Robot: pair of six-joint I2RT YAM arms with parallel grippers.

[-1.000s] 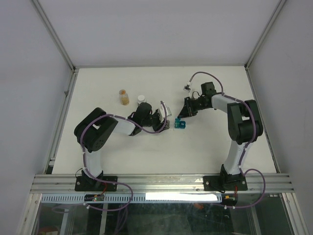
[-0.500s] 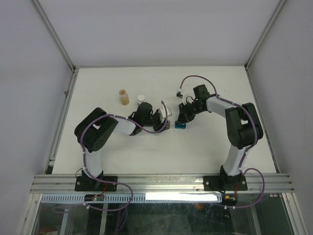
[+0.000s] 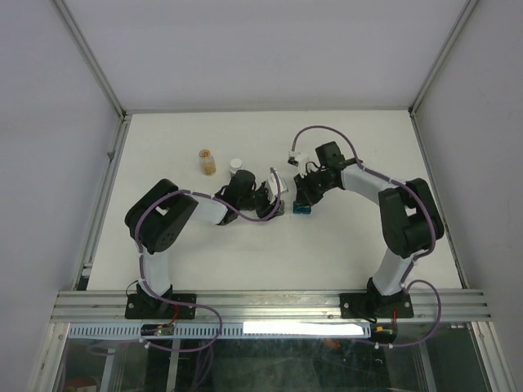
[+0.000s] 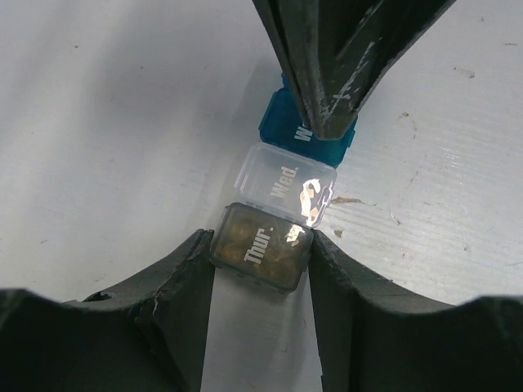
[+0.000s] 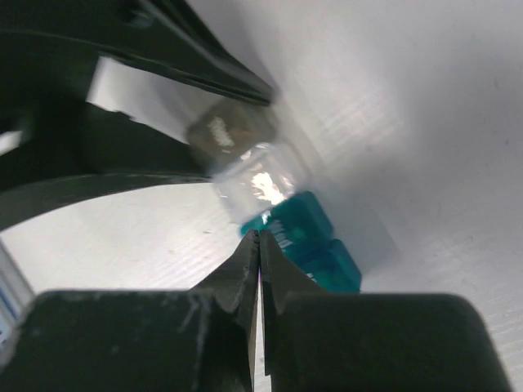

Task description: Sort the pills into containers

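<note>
Clamps the grey "Thur." box (image 4: 260,255) in the left gripper (image 4: 260,245), with one finger flat against each side wall. Shows amber pills through that box's smoky lid. Places it hard against the near end of the clear "Wed." box (image 4: 290,184), in one row with the teal box (image 4: 282,126), which touches the clear box's far end. Cannot tell whether the three are clipped together or merely abut.

Rests the right gripper (image 5: 259,241) on the teal box, just beyond the clear box, with both fingers pinched together on nothing and used as a single point at the lid's edge. Cannot tell whether that point is under the lip or only on top.

Has an amber bottle (image 3: 208,162) and a white-capped vial (image 3: 236,166) standing well apart from the clear box, on the left arm's side.

Reads as the opening step: bracing the row at one end while prying the teal lid at the other. Seems early in the sort, with no loose pill in view and the teal lid apparently down.

Calls next for a short upward flick at the lip, away from the clear box, with the left grip kept firm. Risks skidding or tipping the whole row on the table (image 3: 343,245) otherwise.
</note>
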